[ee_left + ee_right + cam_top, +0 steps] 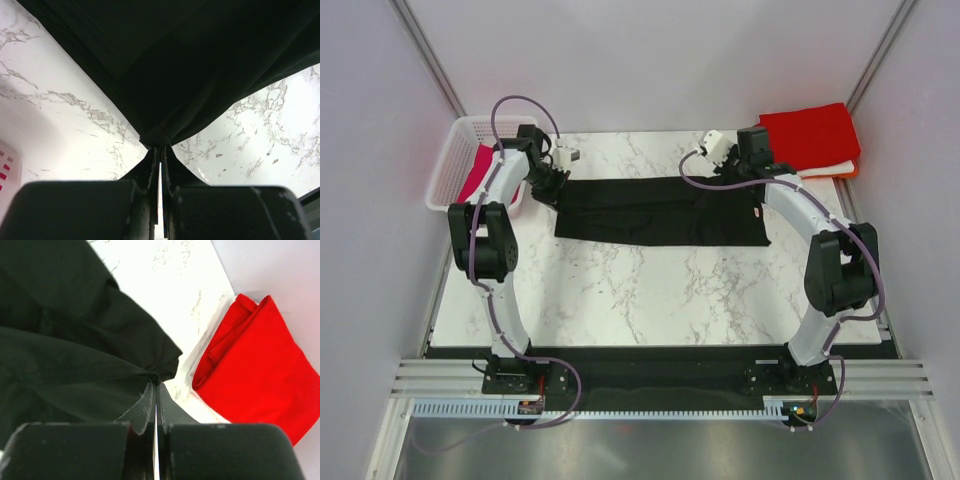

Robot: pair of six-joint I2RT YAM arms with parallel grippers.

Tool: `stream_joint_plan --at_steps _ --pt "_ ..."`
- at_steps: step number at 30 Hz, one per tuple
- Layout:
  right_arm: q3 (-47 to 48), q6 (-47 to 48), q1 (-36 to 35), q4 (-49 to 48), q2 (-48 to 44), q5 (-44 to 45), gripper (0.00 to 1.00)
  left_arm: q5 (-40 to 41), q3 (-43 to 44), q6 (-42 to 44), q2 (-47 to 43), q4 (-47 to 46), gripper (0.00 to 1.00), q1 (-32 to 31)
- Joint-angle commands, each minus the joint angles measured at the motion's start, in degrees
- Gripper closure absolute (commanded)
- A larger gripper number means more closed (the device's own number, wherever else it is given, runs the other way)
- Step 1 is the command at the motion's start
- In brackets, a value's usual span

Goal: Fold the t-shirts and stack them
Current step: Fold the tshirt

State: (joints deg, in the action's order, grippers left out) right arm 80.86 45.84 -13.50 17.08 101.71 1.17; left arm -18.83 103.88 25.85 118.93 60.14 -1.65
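Marble-patterned bench (650, 290), white with grey veins, smooth and flat, carries everything.

Across its far half lies the black t-shirt (660, 212), drawn out into a long, narrow band that runs from near the far left corner toward the right edge. The cloth is soft and matte; its near edge sags in a shallow curve and faint folds run along its length. Both ends are lifted where the arms hold them, and the middle rests on the marble.

At the far right corner sits the red t-shirt (810, 135), folded to a neat rectangle with a rolled hem visible along one side in the right wrist view. Under it, a white edge (825, 168) and an orange sliver (850, 173) of cloth stick out toward the near side.

At the far left corner stands the white basket (455, 165), a rectangular plastic tub with lattice walls. Magenta cloth (480, 175) is crumpled inside it.

The left gripper (160, 152) is pinched tight on the shirt's left end: the dark fabric gathers to a point between its black fingers and fans out from there. The right gripper (156, 387) is likewise clamped on the right end, with a bunched ridge of fabric caught between its pads, close to the red fold.

A small pale label (756, 212) shows on the black cloth near its right end.
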Motion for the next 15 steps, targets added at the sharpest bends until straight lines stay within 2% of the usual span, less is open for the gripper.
stream_joint_plan --at_steps 1,11,13,14,15 --pt "5.0 -0.1 0.5 -2.5 2.4 0.9 1.0 1.1 3.0 -1.8 0.7 2.2 0.98 0.3" --pt "13.8 -1.5 0.7 -3.0 12.3 1.7 1.0 3.6 5.4 -3.3 4.5 1.5 0.97 0.3" --pt "17.0 -3.2 0.6 -2.5 14.2 3.1 0.81 4.9 7.2 -4.0 5.0 1.3 0.84 0.3" --pt "17.9 -4.9 0.6 -2.6 14.0 4.5 0.73 6.6 7.6 -4.4 4.6 1.1 0.71 0.3" --pt "18.9 -5.5 0.6 -2.7 13.5 4.7 0.72 7.4 7.8 -4.6 3.9 0.8 0.64 0.3"
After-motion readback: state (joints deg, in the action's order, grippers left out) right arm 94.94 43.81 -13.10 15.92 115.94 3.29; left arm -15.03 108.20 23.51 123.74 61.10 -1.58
